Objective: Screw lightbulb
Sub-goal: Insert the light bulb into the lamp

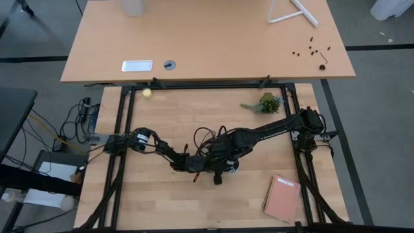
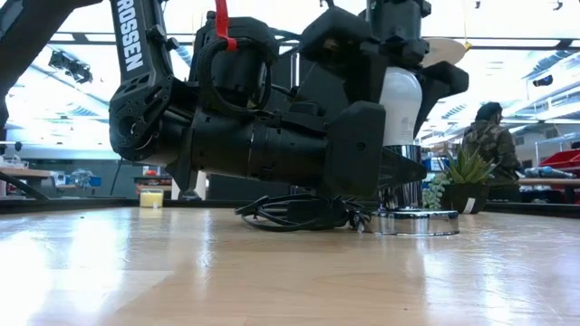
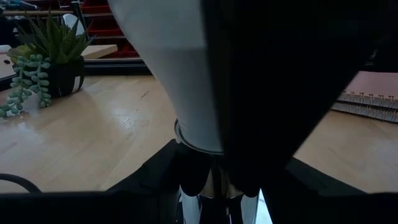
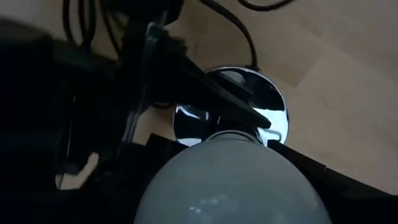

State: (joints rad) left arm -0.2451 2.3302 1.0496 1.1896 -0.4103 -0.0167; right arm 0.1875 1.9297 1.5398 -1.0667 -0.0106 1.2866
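The lightbulb (image 2: 400, 100) — smooth, frosted white, pear-shaped — is held upright, long axis vertical, screw base down in the round chrome socket disc (image 2: 417, 220). It is gripped by the right gripper (image 2: 399, 68); the socket is clasped by the left gripper (image 2: 385, 172).

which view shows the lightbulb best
The low view: the lightbulb stands upright over the socket base, seen from the side. Both wrist views show only part of it, very close. In the high view the arms hide it.

White lightbulb (image 2: 400, 101), silver socket (image 2: 416, 220), pink notebook (image 1: 282, 198).
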